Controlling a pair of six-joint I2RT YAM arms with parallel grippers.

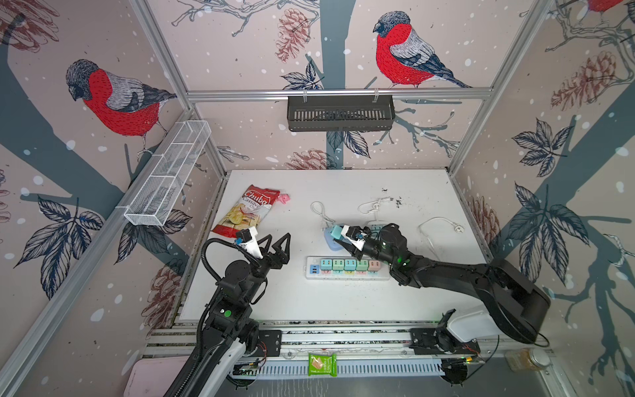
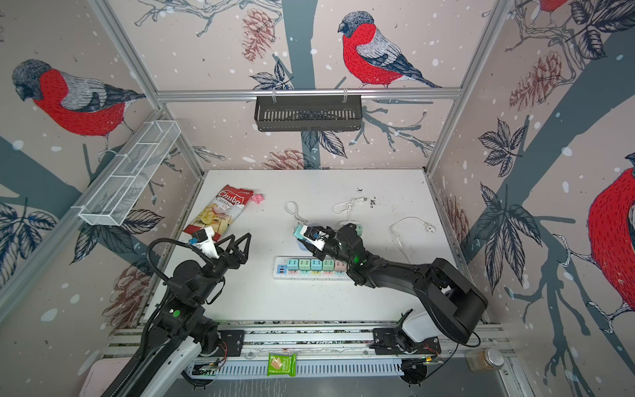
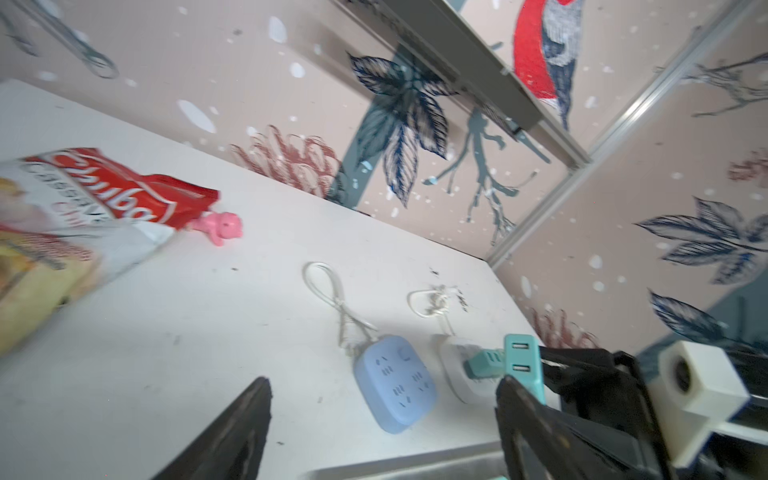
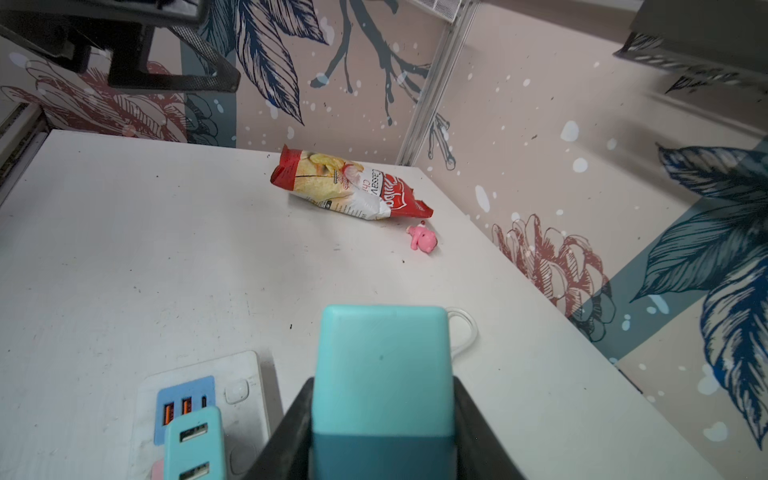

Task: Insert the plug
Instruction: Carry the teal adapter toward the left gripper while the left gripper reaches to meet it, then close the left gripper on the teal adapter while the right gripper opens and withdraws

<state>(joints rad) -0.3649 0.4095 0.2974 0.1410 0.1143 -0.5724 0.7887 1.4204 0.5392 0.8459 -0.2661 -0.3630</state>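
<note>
White table (image 1: 343,302): right gripper (image 4: 382,386) clamps the teal plug (image 4: 382,349), perhaps over the blue socket (image 3: 395,384) (only the left wrist view shows the plug's USB ports). Left gripper (image 1: 279,237) gapes, "Chuba Cassava" bag (image 1: 252,213) just beyond.

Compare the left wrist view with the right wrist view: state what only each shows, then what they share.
Only the left wrist view: the blue socket cube, the white socket block beside it, and looped white cords.
Only the right wrist view: the end of the long power strip with its blue USB panel, and a teal adapter seated on it.
Both: the chips bag, the pink toy, the white table, and the teal plug clamped in the right gripper.
</note>
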